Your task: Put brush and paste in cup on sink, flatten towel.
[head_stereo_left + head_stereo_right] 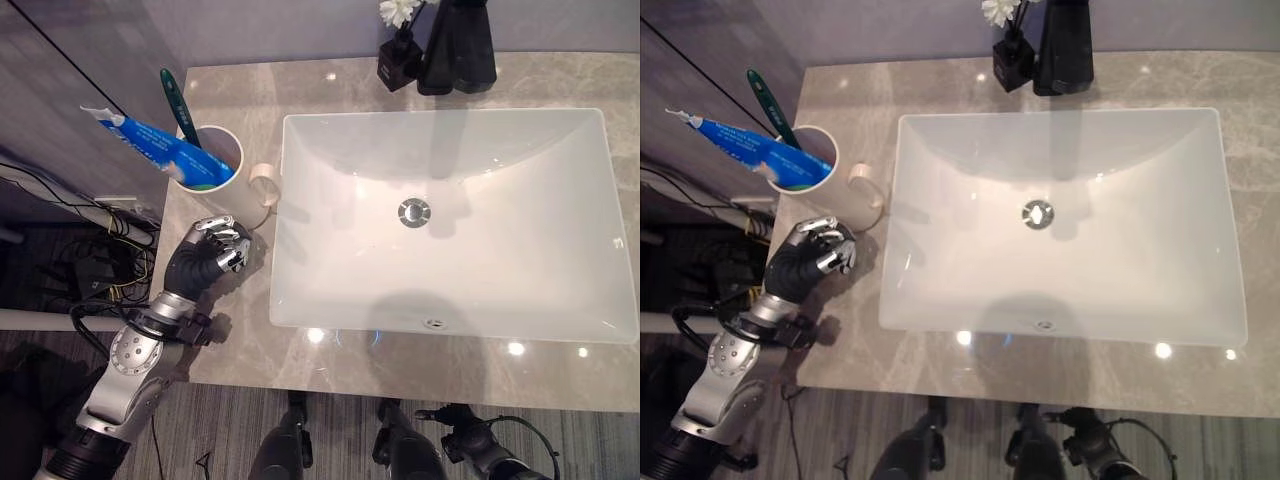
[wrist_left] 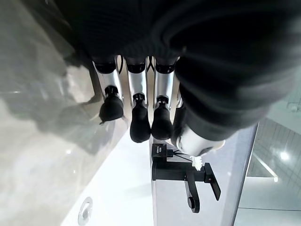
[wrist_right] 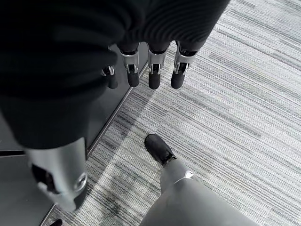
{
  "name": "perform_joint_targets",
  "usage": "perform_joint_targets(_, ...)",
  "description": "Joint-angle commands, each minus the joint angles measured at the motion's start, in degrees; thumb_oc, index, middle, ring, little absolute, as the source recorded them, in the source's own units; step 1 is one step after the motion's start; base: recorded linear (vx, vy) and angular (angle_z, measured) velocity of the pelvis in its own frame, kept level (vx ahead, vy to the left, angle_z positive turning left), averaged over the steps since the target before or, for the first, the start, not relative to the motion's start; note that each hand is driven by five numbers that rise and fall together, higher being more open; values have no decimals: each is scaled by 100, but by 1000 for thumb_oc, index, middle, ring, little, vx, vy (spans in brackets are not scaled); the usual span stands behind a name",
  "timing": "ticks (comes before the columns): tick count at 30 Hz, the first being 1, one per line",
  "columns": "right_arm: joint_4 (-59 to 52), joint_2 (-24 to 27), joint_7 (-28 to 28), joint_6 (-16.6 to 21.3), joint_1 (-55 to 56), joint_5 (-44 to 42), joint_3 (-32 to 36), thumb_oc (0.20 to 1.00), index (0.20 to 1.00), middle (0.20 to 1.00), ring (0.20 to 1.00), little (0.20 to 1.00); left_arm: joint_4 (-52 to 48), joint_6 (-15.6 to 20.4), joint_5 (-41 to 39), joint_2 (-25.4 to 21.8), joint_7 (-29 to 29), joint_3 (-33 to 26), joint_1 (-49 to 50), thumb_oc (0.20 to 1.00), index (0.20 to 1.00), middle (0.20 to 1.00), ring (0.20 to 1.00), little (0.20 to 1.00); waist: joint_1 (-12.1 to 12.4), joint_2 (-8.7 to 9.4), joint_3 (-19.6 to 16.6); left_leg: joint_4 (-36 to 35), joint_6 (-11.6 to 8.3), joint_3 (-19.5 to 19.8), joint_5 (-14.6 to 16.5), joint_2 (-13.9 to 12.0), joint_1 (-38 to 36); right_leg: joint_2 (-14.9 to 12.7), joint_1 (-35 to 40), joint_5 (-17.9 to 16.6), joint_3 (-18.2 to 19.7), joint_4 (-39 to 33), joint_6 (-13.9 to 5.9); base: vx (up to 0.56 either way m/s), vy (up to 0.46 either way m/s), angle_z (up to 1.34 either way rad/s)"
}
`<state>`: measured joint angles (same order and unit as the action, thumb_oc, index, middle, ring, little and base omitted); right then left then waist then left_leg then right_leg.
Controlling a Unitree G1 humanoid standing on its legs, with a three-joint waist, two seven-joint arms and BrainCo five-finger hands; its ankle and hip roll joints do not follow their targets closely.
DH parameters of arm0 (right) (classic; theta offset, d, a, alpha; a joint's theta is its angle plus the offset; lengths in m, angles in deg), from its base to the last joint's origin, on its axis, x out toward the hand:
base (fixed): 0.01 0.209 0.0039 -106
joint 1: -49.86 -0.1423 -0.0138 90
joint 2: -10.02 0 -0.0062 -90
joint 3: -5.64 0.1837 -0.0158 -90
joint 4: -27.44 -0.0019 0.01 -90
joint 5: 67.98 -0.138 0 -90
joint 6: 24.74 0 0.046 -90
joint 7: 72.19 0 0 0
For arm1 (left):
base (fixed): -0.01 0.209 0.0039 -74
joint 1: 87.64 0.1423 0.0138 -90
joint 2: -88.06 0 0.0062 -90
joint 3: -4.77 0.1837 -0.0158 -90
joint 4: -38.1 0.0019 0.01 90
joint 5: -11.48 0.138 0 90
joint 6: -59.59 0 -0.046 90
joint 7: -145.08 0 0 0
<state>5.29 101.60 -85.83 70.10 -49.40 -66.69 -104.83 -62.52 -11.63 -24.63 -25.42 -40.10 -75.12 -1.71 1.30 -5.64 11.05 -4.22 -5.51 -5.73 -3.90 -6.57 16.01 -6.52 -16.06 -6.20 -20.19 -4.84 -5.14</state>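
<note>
Toothbrush (image 1: pixel 176 101) and toothpaste (image 1: pixel 150 142) stand in the white cup (image 1: pixel 222 147) on the counter (image 1: pixel 360 365) beside the sink (image 1: pixel 440 130); left hand (image 1: pixel 218 246) curled, empty, below the cup; right hand (image 3: pixel 141 70) relaxed over floor (image 3: pixel 244 94).

Brush (image 1: pixel 178 103), paste (image 1: pixel 150 146) in cup (image 1: pixel 212 158), left of sink (image 1: pixel 440 215).

Reaching up from the lower left with the silver-grey left arm, forearm angled toward the front left corner of the desk (image 1: pixel 330 360). Holding the left robot hand (image 1: pixel 218 246) over the desk near its left edge, dark ribbed cover facing up, fingers (image 2: pixel 139 123) curling loosely down with dark tips together and gripping nothing. Hanging the right robot hand (image 3: pixel 141 70) low over the floor (image 3: pixel 244 94), well below the desk, fingers pointing down, fairly straight and relaxed, carrying nothing.
</note>
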Motion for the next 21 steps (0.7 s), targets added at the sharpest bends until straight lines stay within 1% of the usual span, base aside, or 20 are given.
perform_joint_targets(1,-181,-157,-106,43,-83,-52,-142,1000,1000,1000,1000,1000,372,-22,344,35,231,77,46,200,200,200,200,200,-121,274,198,-78,186,-204,-57,399,-238,163,-3,133,629,354,-75,0,0,0)
perform_joint_targets(11,-231,-106,-129,53,-35,-36,-117,1000,1000,1000,1000,1000,617,94,729,-53,524,-78,-163,200,200,200,200,200,-137,275,246,-78,206,-192,-47,388,-203,163,-255,255,589,772,-52,0,0,0)
perform_joint_targets(17,-259,-114,-149,58,-83,-44,-155,1000,1000,1000,1000,1000,854,185,929,-76,802,-281,-410,200,200,200,200,200,-141,322,254,-78,157,-143,-122,402,-57,151,-253,134,535,550,-87,2,-2,-1)
perform_joint_targets(21,-281,-128,-161,70,-92,-64,-165,1000,1000,1000,1000,1000,1047,208,993,-79,917,-241,-698,200,200,200,200,200,-174,333,241,-78,104,-82,-165,410,70,132,-250,83,440,443,-102,7,-7,3)
